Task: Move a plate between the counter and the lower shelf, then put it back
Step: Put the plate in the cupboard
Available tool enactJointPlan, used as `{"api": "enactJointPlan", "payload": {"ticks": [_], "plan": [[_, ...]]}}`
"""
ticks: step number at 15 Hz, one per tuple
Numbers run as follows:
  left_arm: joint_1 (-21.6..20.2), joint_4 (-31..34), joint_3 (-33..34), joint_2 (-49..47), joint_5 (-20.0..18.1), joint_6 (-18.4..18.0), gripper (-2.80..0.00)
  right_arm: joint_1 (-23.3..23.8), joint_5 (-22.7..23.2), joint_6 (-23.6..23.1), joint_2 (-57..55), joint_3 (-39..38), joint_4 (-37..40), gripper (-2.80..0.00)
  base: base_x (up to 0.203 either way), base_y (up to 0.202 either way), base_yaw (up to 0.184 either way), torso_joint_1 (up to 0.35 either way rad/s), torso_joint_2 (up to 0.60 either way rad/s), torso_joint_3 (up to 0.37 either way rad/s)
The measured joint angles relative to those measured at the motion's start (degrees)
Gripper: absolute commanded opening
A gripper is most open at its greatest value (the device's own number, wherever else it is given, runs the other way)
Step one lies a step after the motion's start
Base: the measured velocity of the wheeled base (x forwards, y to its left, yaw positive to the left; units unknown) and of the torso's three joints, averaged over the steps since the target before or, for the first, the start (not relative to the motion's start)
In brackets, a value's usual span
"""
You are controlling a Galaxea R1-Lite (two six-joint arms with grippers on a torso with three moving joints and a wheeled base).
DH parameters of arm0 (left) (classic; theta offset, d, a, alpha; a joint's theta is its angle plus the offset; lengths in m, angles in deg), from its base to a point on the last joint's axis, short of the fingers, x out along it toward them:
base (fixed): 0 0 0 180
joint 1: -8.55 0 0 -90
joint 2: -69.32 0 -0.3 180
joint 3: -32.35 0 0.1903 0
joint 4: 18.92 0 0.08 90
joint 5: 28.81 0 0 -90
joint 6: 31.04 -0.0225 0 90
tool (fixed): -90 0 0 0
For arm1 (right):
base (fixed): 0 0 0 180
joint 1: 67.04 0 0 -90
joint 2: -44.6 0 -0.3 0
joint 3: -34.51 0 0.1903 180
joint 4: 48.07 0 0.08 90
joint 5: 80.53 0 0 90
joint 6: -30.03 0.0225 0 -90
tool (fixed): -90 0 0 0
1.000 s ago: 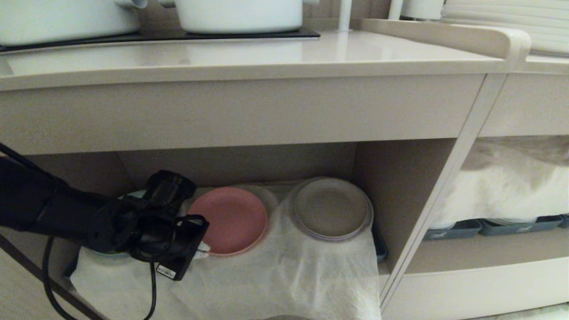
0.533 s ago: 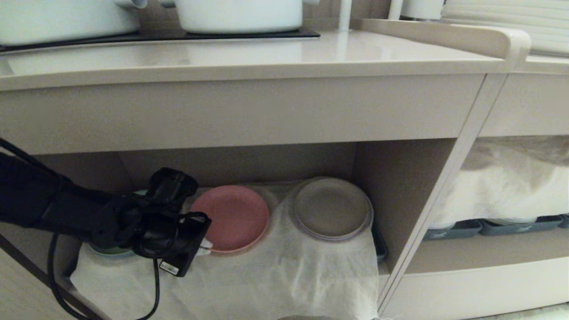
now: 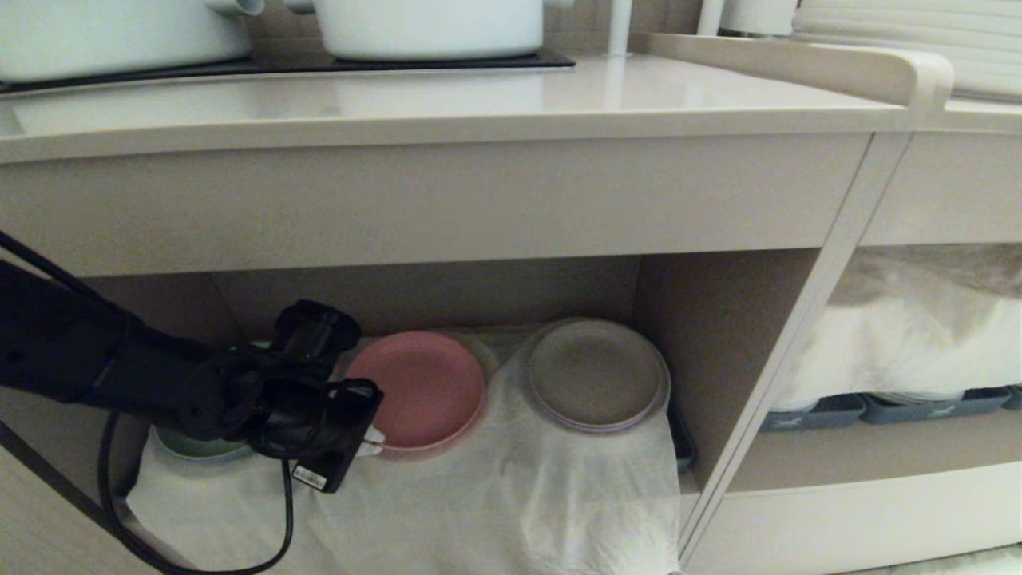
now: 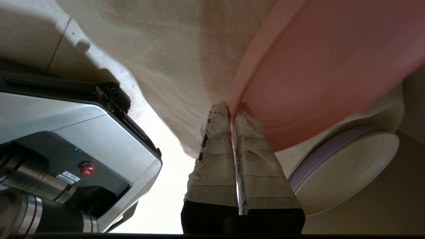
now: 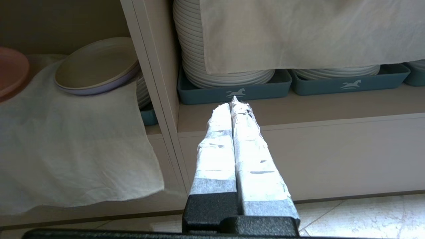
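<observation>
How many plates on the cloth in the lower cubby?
3. Pink plate in the middle, rim pinched by the left gripper; brown-grey plate to its right; green plate on the left, mostly behind the arm. More may be hidden under the cloth.

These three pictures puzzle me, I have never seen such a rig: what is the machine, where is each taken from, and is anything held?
It is a two-armed robot. The wide picture comes from its head camera, facing a kitchen counter and the lower shelf beneath. The other two come from cameras on its wrists. On the shelf's white cloth lie the pink plate, a brown-grey plate and a green plate behind the arm. The left hand is shut on the pink plate's rim. The right hand, shut and holding nothing, hangs before the neighbouring compartment with stacked white plates in blue-grey trays.
</observation>
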Motion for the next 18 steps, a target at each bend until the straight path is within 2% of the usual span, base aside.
{"api": "enactJointPlan", "payload": {"ticks": [18], "plan": [[0.0,0.02,-0.57,-0.94,0.15,0.02,-2.8,0.02,0.04,0.02,0.0,0.0,-0.02,-2.8,0.0,0.0,0.0,0.0,0.0,0.0]]}}
